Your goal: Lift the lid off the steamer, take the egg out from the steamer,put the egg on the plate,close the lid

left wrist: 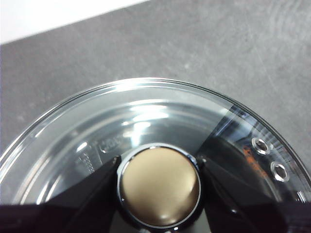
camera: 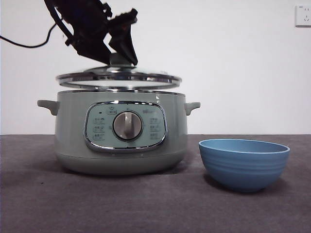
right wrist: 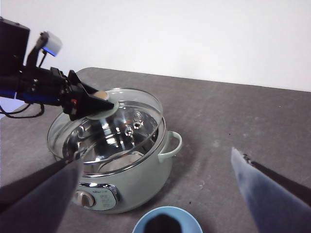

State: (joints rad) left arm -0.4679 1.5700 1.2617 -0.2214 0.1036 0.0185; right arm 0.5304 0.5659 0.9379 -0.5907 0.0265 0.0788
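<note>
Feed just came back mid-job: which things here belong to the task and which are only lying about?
Job:
lid, held by left gripper, lifted clear of steamer
blue bowl
right gripper, open, waiting
Egg not visible.

Lying about:
wall socket
black cable

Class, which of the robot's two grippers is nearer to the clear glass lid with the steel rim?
The left. The left gripper grips the knob of the clear glass lid, holding it just above the sage-green steamer pot. The right gripper is open, off to the side, touching nothing.
</note>
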